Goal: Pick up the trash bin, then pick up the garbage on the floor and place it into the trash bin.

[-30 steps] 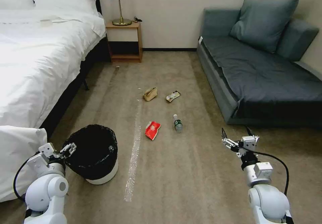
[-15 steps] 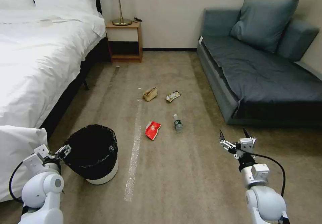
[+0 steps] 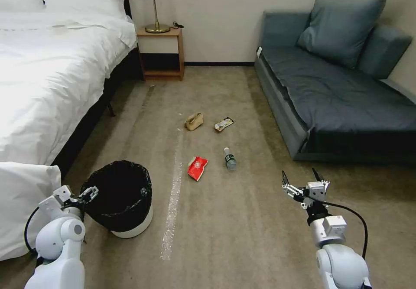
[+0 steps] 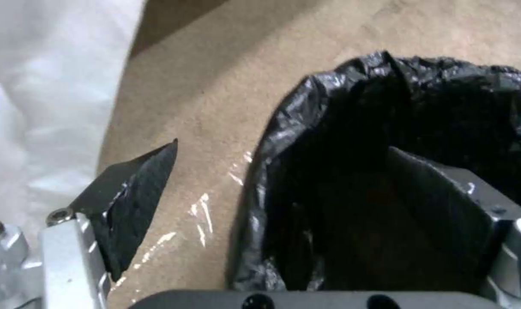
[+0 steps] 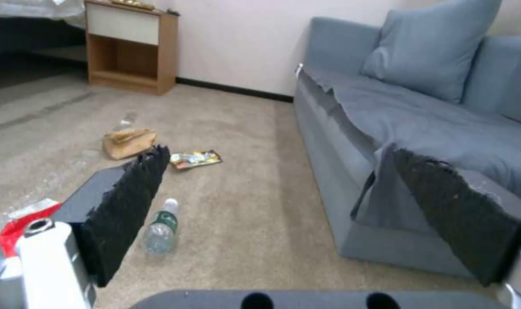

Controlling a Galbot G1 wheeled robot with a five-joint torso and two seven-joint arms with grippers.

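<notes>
A white bed (image 3: 47, 76), wooden nightstand (image 3: 160, 53) with lamp (image 3: 154, 3), blue sofa (image 3: 338, 89).

You see a trash bin (image 3: 130, 224) of smooth white plastic, its rim wrapped in a crinkled, glossy black plastic liner (image 4: 283, 141). The floor is matt, short-pile tan carpet (image 3: 242, 228) with a shiny strip of clear tape (image 3: 173, 202) along it. The red snack packet (image 3: 197, 167) looks like glossy foil, the tan bag (image 3: 194, 121) like creased matt paper, the wrapper (image 3: 223, 124) like shiny film, the bottle (image 5: 160, 227) like clear smooth plastic. Your left gripper (image 4: 272, 189) has bare metal brackets and matt black pads; the right gripper (image 5: 306, 206) carries rough, ragged black pads. The sofa (image 3: 338, 94) is matt blue-grey cloth, the nightstand (image 3: 162, 55) smooth wood, the bedding (image 3: 47, 85) white cloth.
</notes>
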